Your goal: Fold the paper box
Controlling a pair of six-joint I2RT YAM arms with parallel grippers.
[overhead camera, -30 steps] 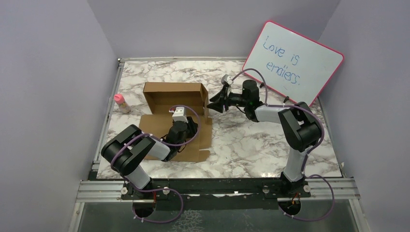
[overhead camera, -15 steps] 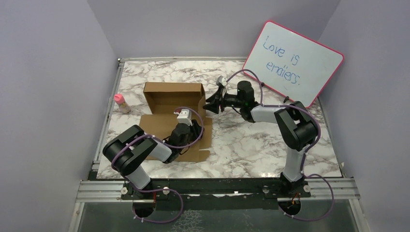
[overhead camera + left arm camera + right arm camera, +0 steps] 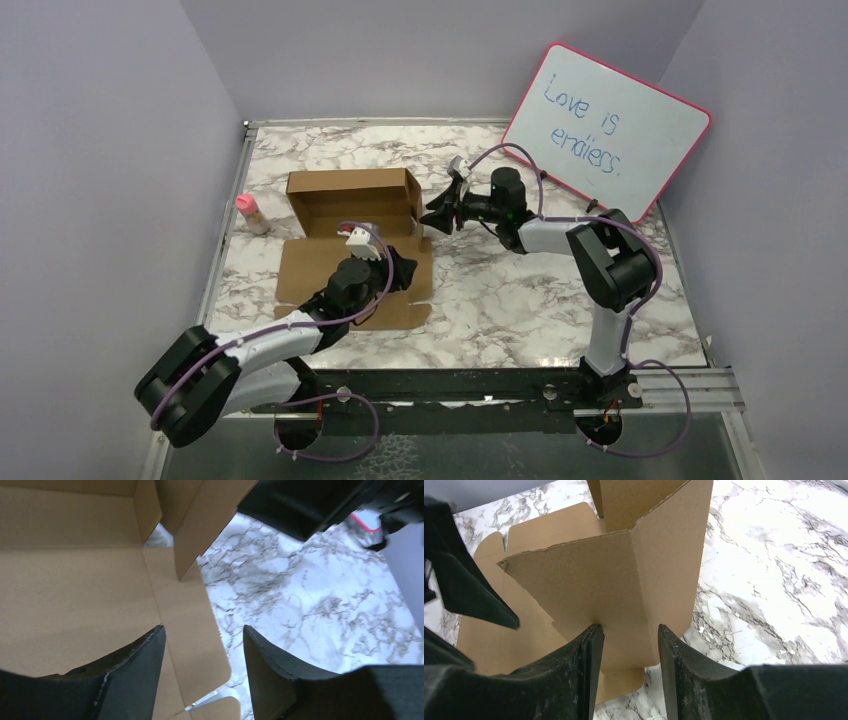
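Note:
The paper box (image 3: pixel 335 270) lies partly folded on the marble table: its wide panel is flat, and its back wall (image 3: pixel 350 192) and right side flap stand up. My left gripper (image 3: pixel 402 268) hovers open over the flat panel's right flap (image 3: pixel 185 625), nothing between its fingers (image 3: pixel 142 662). My right gripper (image 3: pixel 436 214) is open at the box's right side. In the right wrist view its fingertips (image 3: pixel 595 632) rest against the standing creased side flap (image 3: pixel 624 580), which is not pinched. The left gripper (image 3: pixel 469 587) shows dark at that view's left.
A small pink-capped bottle (image 3: pixel 250 212) stands left of the box near the table's left rail. A pink-framed whiteboard (image 3: pixel 606 125) leans at the back right, behind the right arm. Grey walls enclose the marble table (image 3: pixel 520 290).
The left arm has risen and its jaws have widened over the flat panel. The box has slid slightly left. The right gripper moved slightly left at the side flap.

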